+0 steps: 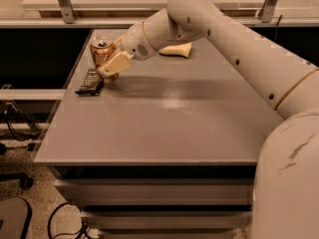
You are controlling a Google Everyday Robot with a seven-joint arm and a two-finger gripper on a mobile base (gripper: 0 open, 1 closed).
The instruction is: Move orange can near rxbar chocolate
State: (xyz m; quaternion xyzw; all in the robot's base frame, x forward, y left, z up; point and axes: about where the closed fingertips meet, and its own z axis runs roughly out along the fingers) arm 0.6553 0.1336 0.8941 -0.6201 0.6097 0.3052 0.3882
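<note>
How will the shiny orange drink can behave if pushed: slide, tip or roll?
Probably it tips easily: the shiny orange aluminium can stands upright, tall for its base. Once on its side, its round body would likely roll. Its smooth metal may slip against the gripper, which is at the can, beside the flat black bar.
</note>
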